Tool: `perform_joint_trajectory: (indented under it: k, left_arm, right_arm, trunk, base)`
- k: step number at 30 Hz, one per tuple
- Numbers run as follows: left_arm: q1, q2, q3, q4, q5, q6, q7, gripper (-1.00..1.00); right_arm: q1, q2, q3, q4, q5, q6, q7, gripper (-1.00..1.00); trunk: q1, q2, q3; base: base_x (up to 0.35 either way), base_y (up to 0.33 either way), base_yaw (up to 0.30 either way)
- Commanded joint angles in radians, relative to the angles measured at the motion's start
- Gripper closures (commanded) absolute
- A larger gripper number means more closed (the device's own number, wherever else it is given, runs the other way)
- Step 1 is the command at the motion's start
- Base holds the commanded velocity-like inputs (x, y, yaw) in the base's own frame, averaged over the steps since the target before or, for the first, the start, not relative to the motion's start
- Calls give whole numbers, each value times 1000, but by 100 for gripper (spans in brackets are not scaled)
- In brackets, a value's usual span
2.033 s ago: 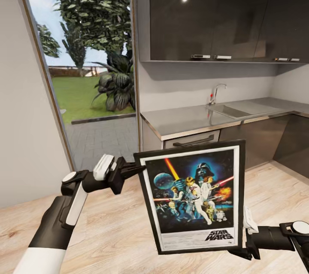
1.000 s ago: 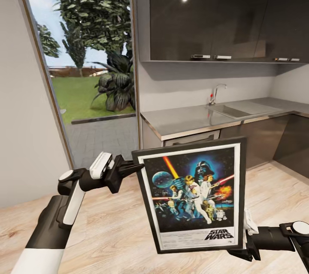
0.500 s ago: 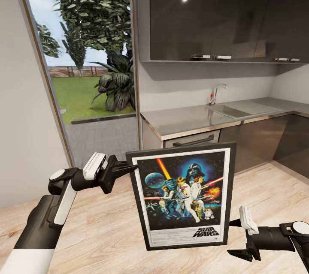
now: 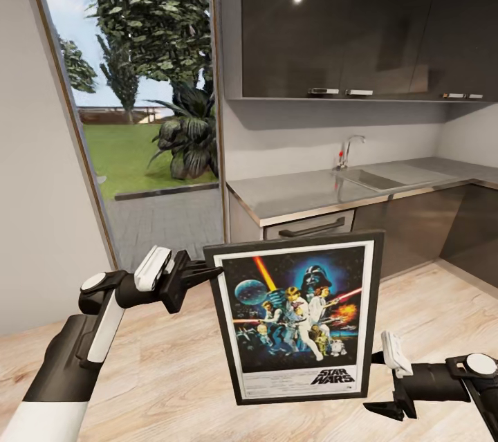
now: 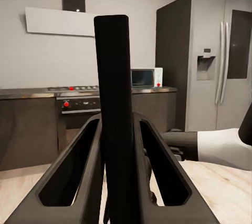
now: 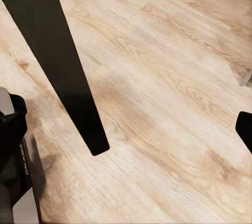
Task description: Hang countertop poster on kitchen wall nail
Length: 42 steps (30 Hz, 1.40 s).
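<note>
In front of the kitchen countertop, above the wooden floor point(image 4: 173, 373), the poster point(image 4: 296, 317) is hanging nearly upright, facing the head camera. The left hand point(image 4: 200, 272) is clamping the frame's upper left corner; the left wrist view is showing the frame edge point(image 5: 118, 119) squeezed between its fingers. The right hand point(image 4: 384, 380) is sitting open just beside the lower right corner, gripping nothing, with the frame's corner point(image 6: 79, 108) hanging free over the floor in its wrist view. No nail is showing here, so the job now seems to be carrying. A one-corner grip is likely letting the frame swing, so turning slowly and keeping it upright should help; the right hand could be steadying the bottom edge.
</note>
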Motion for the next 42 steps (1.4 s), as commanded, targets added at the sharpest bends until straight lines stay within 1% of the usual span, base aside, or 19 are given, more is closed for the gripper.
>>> perform_joint_trajectory:
  k: [1, 8, 32, 35, 38, 42]
  left_arm:
    - [-1, 1, -1, 0, 4, 8, -1, 100]
    - [-1, 1, 0, -3, 4, 8, -1, 100]
    - [-1, 1, 0, -6, 5, 8, -1, 100]
    - [-1, 1, 0, -6, 5, 8, -1, 100]
    - [-1, 1, 0, -6, 5, 8, -1, 100]
    - [-1, 1, 0, -6, 5, 8, -1, 100]
  right_arm:
    - [-1, 2, 2, -5, 4, 3, 4, -100]
    - [-1, 5, 9, -12, 4, 7, 3, -100]
    - [-1, 6, 10, -15, 3, 6, 3, -100]
    - [-1, 6, 18, -20, 3, 6, 4, -100]
    - [-1, 6, 34, -28, 3, 6, 10, -100]
    - [-1, 6, 43, -42, 3, 7, 14, -100]
  trunk:
    - [0, -1, -1]
    - [0, -1, -1]
    - [0, -1, -1]
    - [0, -1, -1]
    - [0, -1, -1]
    - [0, -1, -1]
  base:
    - [0, 0, 0]
    - [0, 0, 0]
    - [0, 0, 0]
    - [0, 0, 0]
    - [0, 0, 0]
    - [0, 0, 0]
